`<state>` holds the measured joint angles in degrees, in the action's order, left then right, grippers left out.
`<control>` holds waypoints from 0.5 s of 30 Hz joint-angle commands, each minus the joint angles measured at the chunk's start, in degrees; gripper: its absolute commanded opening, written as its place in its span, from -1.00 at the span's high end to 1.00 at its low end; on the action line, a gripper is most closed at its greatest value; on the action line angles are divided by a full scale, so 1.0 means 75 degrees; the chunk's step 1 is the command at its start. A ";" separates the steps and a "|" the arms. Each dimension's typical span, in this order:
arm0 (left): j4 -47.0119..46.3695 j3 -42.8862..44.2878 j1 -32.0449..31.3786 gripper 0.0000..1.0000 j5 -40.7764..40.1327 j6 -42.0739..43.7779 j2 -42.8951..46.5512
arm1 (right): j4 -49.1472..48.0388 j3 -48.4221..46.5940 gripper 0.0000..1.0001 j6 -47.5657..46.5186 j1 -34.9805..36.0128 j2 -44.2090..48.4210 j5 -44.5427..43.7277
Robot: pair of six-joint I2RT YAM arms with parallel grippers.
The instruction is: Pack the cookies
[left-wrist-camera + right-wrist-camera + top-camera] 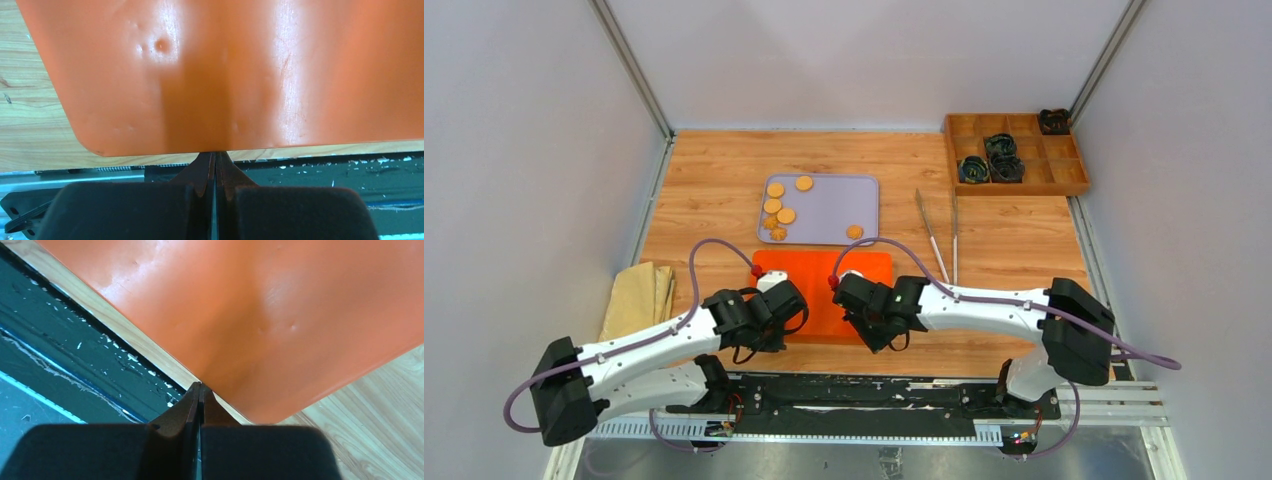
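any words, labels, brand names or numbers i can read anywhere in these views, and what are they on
No readable text in any view.
The orange mat is plain in the top view and in both wrist views.
The grey tray and the cookies on it carry no print.
The wooden compartment box shows no label; the dark items in it are too small to check for markings.

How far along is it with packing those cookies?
Barely started, it seems. Done: nothing visibly packed; the orange cookies lie on the grey tray. In hand: the orange mat; the left gripper and right gripper are shut on the near edge of the orange mat. Left: probably moving every cookie into the wooden box.
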<state>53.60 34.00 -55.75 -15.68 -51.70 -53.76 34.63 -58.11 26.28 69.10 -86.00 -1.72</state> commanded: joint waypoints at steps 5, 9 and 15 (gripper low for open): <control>-0.0690 0.0458 -0.0066 1.00 -0.0627 0.0053 -0.0724 | 0.0329 -0.0134 1.00 0.0237 0.0014 -0.0335 -0.0976; -0.0740 0.0568 -0.0061 1.00 -0.0669 0.0168 -0.0864 | 0.0504 -0.0258 1.00 0.0309 -0.0183 -0.0501 -0.1269; -0.0749 0.0736 -0.0067 1.00 -0.0837 0.0240 -0.1040 | 0.0523 -0.0373 1.00 0.0223 -0.0202 -0.0505 -0.1321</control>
<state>49.21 37.74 -55.75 -18.61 -50.22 -60.77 36.58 -58.78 27.55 68.20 -89.58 -8.67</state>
